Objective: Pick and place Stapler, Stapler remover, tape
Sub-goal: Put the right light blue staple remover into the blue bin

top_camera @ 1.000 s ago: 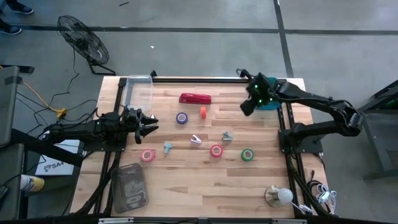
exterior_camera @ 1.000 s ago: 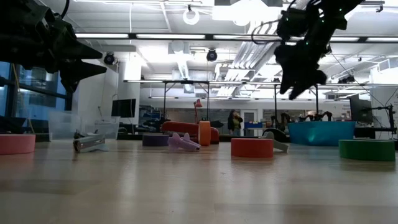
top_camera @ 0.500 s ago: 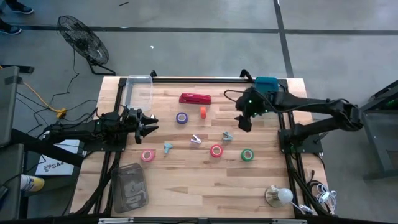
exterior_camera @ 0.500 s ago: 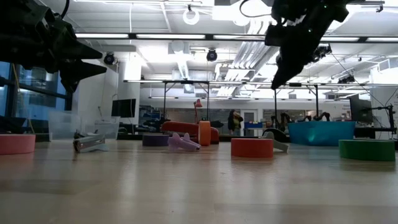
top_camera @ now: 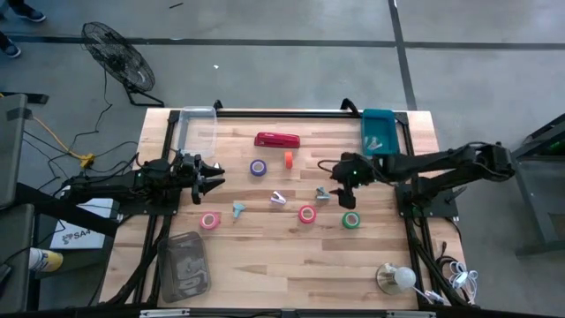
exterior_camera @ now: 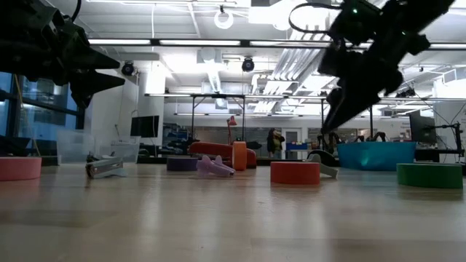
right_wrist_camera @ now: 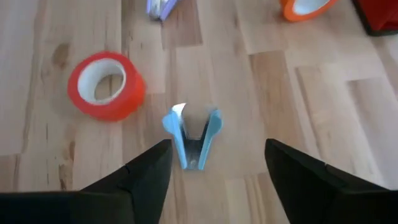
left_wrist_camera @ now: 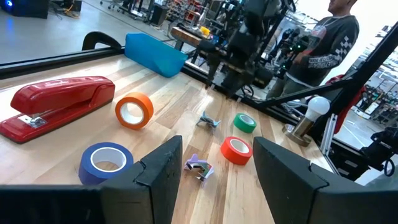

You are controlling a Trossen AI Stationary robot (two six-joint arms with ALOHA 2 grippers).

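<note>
Right gripper [top_camera: 340, 181] above a blue staple remover [top_camera: 323, 193], fingers apart.
From above we saw the stapler [top_camera: 277, 140] near the table's [top_camera: 265, 256] far edge, tape rolls scattered mid-table (left gripper [top_camera: 212, 174] waiting, jaws parted, empty). At the right wrist we saw the remover between spread fingers [right_wrist_camera: 146, 171], red tape [right_wrist_camera: 106, 86] beside.

My right end effector [top_camera: 338, 183] hangs low, arm stretched inward, dark fingers [right_wrist_camera: 144, 171] spread apart. My left end effector [top_camera: 214, 175] waits at my left side, fingers parted, empty.
</note>
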